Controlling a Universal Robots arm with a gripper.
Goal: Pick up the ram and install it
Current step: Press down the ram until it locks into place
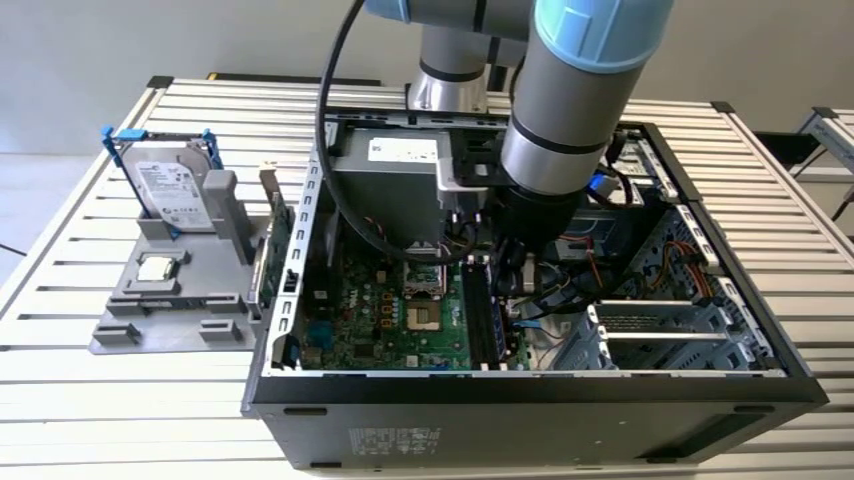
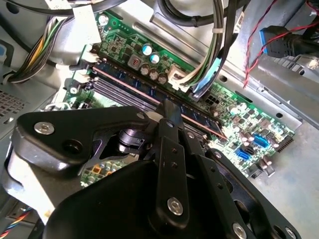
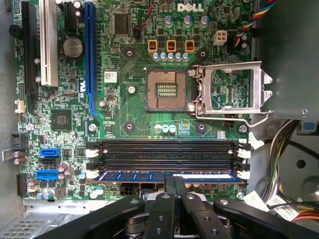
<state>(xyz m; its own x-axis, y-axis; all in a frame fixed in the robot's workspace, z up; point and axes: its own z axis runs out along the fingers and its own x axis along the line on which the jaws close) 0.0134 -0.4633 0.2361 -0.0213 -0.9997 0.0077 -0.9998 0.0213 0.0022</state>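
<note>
A slatted table (image 1: 120,400) bears a computer case (image 1: 534,420) (open) and a grey holder (image 1: 174,310).

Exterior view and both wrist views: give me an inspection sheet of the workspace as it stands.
Surface: pale slatted metal table.
Job's things: long dark ram stick standing in the slot nearest the gripper, on the green motherboard of the open black computer case.
Clutter: grey holder carrying a silver hard drive and a small square silver chip.
Grippers: black gripper, fingers closed together at the ram's top edge.
Cables: black arm cable; coloured case wiring.
Surroundings: pale wall behind the table, part of another slatted table at the right back.
</note>
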